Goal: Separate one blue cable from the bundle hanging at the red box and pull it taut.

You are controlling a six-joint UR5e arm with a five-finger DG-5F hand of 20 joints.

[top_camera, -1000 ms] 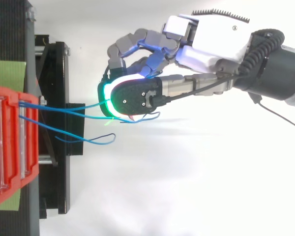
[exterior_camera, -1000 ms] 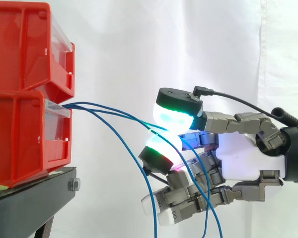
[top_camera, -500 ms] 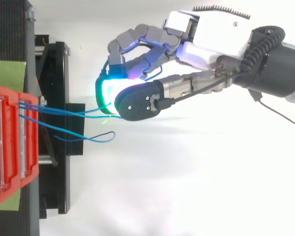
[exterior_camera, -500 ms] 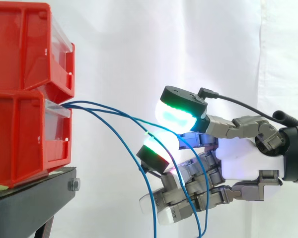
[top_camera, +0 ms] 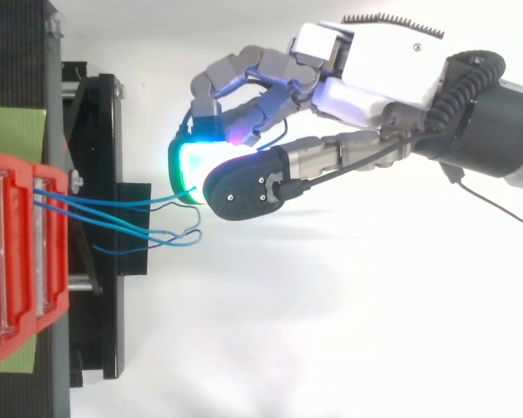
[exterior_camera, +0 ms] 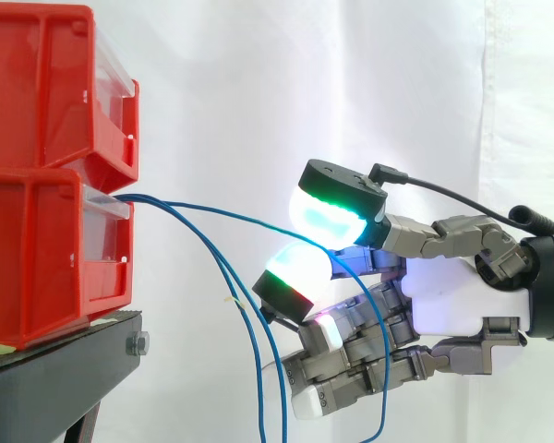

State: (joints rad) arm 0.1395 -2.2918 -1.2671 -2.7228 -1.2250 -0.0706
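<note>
Two moulded red plastic bins are seen stacked at the left of the frame, the upper bin [exterior_camera: 46, 83] set on the lower bin [exterior_camera: 37, 258]. Each is fronted by a clear panel, and both are carried on a black metal bench [exterior_camera: 65, 360] before a creased white curtain [exterior_camera: 258, 92].

A thin blue cable [exterior_camera: 223, 214] is drawn out from the clear front of the lower bin. It is carried in a shallow arc toward the middle of the frame, where it is led between two rounded, glowing pads of the hand [exterior_camera: 443, 295]. Past the pads it is looped down in front of the grey, jointed fingers [exterior_camera: 332, 208] at the lower right. The fingers are curled about this one cable. Whether the pads are pressed onto it cannot be told, since their facing surfaces are washed out by their glow from the side.

Two other blue cables [exterior_camera: 258, 355] are left hanging from the same bin, dropped in steeper curves to the bottom edge, apart from the hand.

From above, the hand [top_camera: 366, 87] is shown entering from the upper right, its white shell and black-backed pad held just off the bench edge, with the cables [top_camera: 113, 202] fanned out between bin and pads.
</note>
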